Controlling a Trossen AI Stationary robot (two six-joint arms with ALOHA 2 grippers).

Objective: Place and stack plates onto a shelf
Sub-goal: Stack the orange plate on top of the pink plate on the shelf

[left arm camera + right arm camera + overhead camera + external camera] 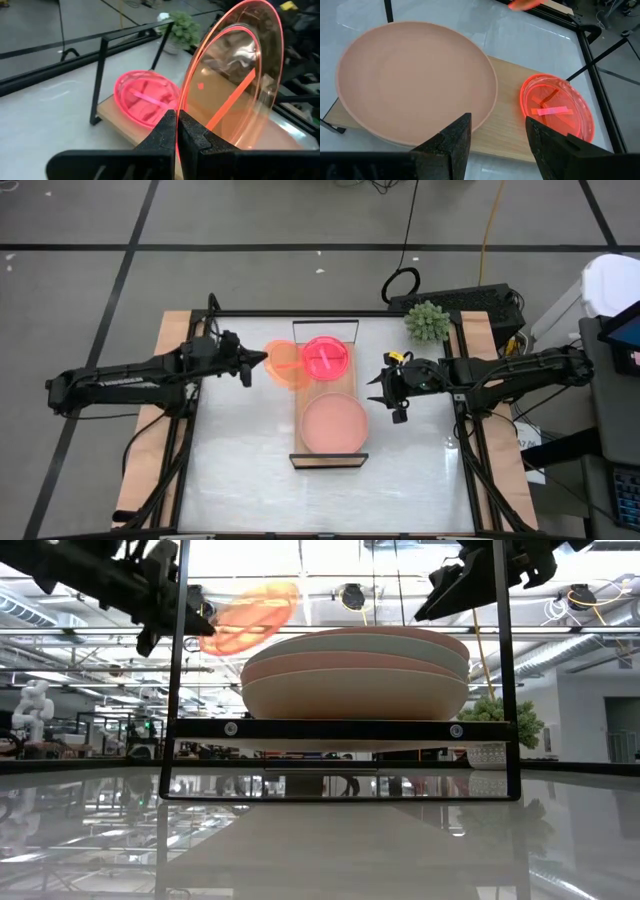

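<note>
My left gripper (pixel 262 360) is in the air left of the shelf (pixel 329 452) and is shut on a translucent orange plate (pixel 286 364) (pixel 235 80) (pixel 250 617). A hot-pink plate (pixel 325 356) (pixel 146 97) (pixel 556 111) sits on the far part of the shelf board. A stack of larger plates, dusty-pink on top (pixel 334 423) (pixel 415 80) (pixel 355 675), rests on the shelf's near part. My right gripper (pixel 381 388) (pixel 497 140) hovers open just right of the shelf, above the stack's edge, touching nothing. My left gripper pinches the orange plate by its rim (pixel 181 107) between the two fingers, coming level from the table's left side. The plate is lifted clear and tilted, standing partly on edge beyond the fingertips, above the shelf's left edge.
A spiky green plant (pixel 427 321) stands at the table's far right corner. Black wire frames (pixel 178 690) rise at the shelf's short ends. Wooden table edges (pixel 170 370) run along both sides. Bare white tabletop (pixel 240 480) lies near and left of the shelf.
</note>
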